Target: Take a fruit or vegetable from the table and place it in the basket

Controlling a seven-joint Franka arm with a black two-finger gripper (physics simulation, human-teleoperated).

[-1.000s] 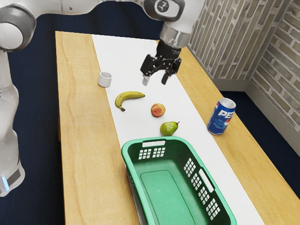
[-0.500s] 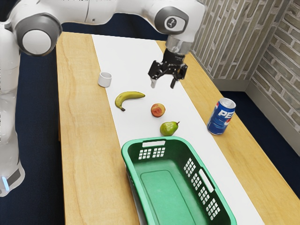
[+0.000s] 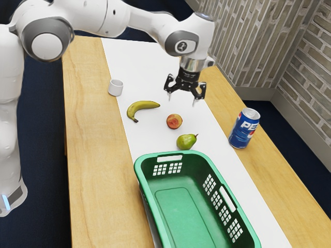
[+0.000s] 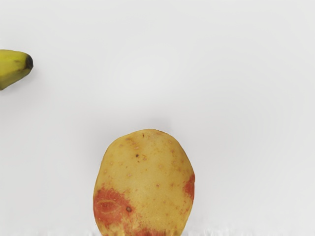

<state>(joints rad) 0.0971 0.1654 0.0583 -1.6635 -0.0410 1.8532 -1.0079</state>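
My gripper (image 3: 182,99) hangs open in the air above the white strip, higher than the fruit and with nothing between its fingers. Below it on the strip lies a small round red-and-yellow fruit or potato (image 3: 174,121). Close under my hand, that speckled yellow thing with red patches (image 4: 145,184) reaches the wrist view's lower edge. A banana (image 3: 139,108) lies to its left in the exterior view; the banana's dark tip (image 4: 28,62) appears in the wrist view. The green pear (image 3: 186,141) sits between the round thing and the green basket (image 3: 141,175), whose visible inside holds nothing.
A blue Pepsi can (image 3: 244,128) stands upright at the exterior view's right. The small white cup (image 3: 115,87) is beyond the banana, near the strip's left edge. Bare wood of the table (image 3: 95,155) runs along the basket's left side.
My gripper has moved toward the exterior view's right, come somewhat lower and turned, so its two fingers show more widely apart. The fruit, basket, cup and can have stayed where they were.
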